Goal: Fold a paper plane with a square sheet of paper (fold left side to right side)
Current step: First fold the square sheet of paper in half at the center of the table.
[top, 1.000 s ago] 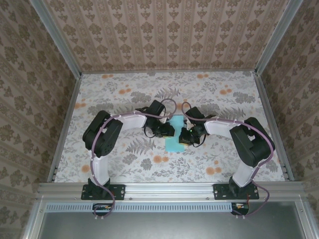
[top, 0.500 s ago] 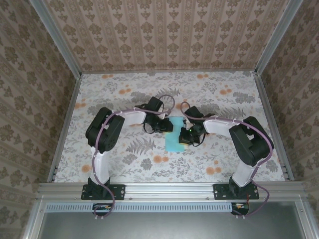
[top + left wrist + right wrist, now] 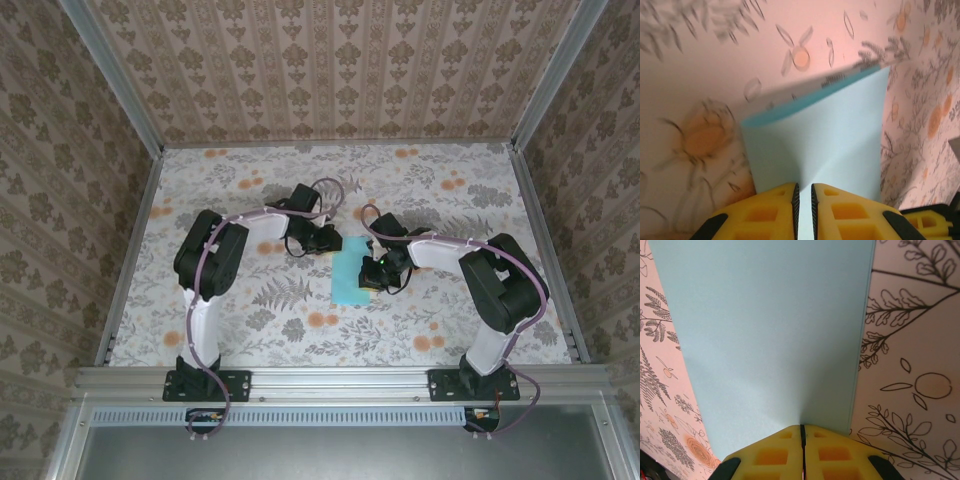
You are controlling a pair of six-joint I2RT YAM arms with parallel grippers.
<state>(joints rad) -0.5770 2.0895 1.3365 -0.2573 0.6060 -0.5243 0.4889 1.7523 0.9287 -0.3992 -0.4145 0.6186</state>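
Note:
The square sheet of paper (image 3: 350, 288) is light blue and lies on the floral table as a narrow rectangle, folded over. No paper plane is in view. My left gripper (image 3: 334, 243) is at the sheet's far left corner. In the left wrist view its yellow fingertips (image 3: 804, 186) stand a narrow slit apart over the paper (image 3: 830, 125), whose far edge shows a darker teal band. My right gripper (image 3: 368, 278) is at the sheet's right edge. In the right wrist view its tips (image 3: 802, 427) are shut, resting on the flat paper (image 3: 770, 330).
The floral tablecloth (image 3: 250, 190) covers the whole table inside patterned walls. An aluminium rail (image 3: 340, 378) runs along the near edge with both arm bases on it. Open cloth lies left, right and beyond the sheet.
My left gripper has slid towards the far end of the sheet's left edge, and its jaws have narrowed. The right gripper has stayed put.

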